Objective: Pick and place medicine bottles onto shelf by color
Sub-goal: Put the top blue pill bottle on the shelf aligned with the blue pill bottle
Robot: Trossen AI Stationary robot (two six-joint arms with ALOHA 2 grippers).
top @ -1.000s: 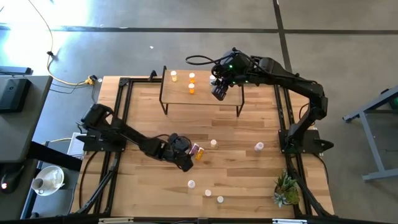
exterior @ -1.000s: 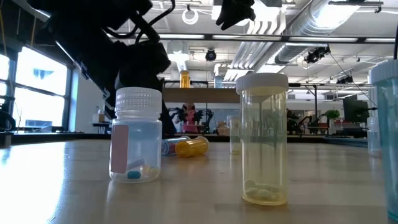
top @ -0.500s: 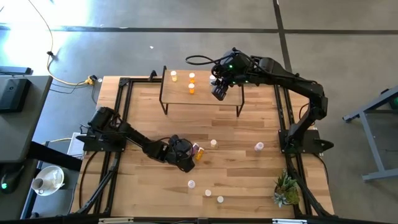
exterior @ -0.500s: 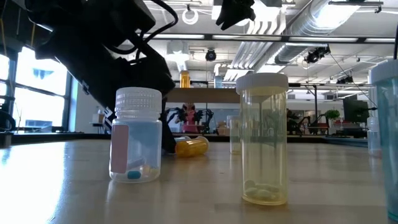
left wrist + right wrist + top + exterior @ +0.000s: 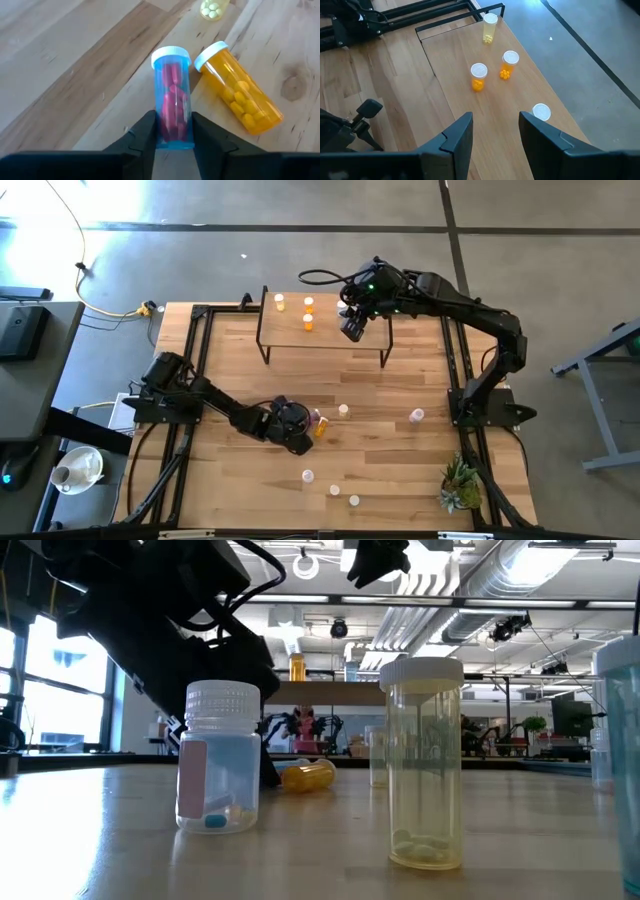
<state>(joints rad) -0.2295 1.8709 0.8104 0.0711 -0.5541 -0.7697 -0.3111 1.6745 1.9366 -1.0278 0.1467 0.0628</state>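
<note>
My left gripper (image 5: 172, 131) lies low over the middle of the wooden table (image 5: 400, 480), nearer its front edge, fingers (image 5: 142, 137) parted just wider than the fallen blue-tinted bottle of red pills with a white cap (image 5: 171, 97). The bottle's base end sits between my fingers, but whether they press it yet I cannot tell; I judge I am lined up along its length so a squeeze takes it across the body. Just beside it lies the orange bottle of yellow pills (image 5: 236, 92), cap end almost touching the blue one's cap, so I keep my span narrow to avoid nudging it.

Further right, my right gripper (image 5: 495, 132) hangs above the light-wood shelf on black legs (image 5: 345, 350) at the table's rear edge, fingers apart and holding nothing. Two orange bottles (image 5: 478, 76) and a pale yellow one stand grouped toward the shelf's left end. Several white-capped bottles (image 5: 416, 416) wait upright near the table's front edge.
</note>
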